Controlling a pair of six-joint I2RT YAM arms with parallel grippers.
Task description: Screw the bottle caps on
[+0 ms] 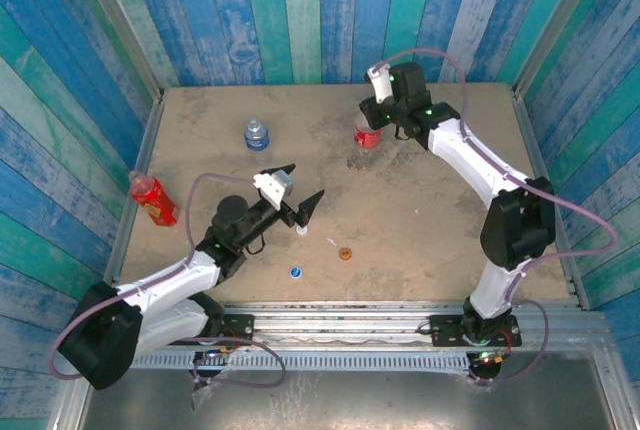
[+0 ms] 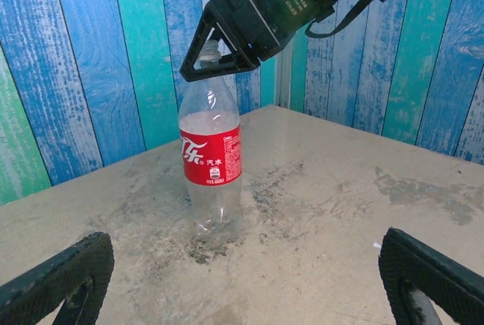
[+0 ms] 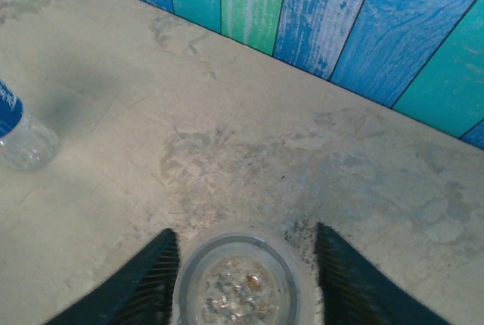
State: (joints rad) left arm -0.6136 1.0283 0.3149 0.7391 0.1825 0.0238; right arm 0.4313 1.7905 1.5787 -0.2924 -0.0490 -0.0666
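Nearest the arm bases, the tiny blue round plastic cap [image 1: 296, 272] and the orange cap [image 1: 346, 253] lie loose on the sandy desk [image 1: 430, 210], both on the near side of the left gripper [image 1: 298, 190]. That gripper is spread wide, with the white cap [image 1: 301, 232] just near of its fingertips. The slim red plastic bottle [image 1: 152, 198] stands off to its left, and the short clear blue-label bottle [image 1: 257, 134] is beyond it. Farthest out, beyond and to its right, the right gripper [image 2: 215, 60] is closing around the neck of the uncapped clear red-label bottle [image 2: 212, 151].
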